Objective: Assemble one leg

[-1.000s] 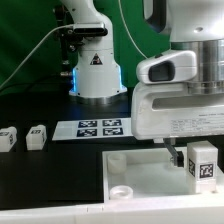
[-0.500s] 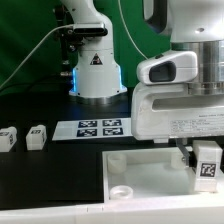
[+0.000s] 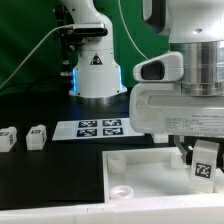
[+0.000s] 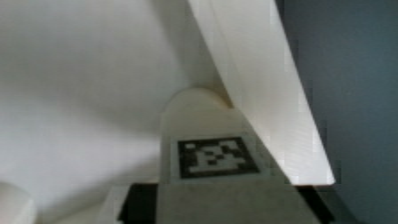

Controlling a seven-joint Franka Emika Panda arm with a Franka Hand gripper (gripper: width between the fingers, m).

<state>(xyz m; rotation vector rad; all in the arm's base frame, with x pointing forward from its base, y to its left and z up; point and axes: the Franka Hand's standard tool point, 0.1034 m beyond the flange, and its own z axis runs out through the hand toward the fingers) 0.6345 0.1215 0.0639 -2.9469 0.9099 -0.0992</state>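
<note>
The arm has shifted slightly; the hand grips the leg by the tabletop's raised edge.

Bright, even light; wrist view soft (close-range blur).

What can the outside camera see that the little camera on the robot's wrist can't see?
Only the exterior view shows three loose legs on the dark table, the marker board and the robot's base. Only the wrist view shows the held leg's tag up close, against the white top's raised edge. Both show the gripper holding a leg over the top.
</note>
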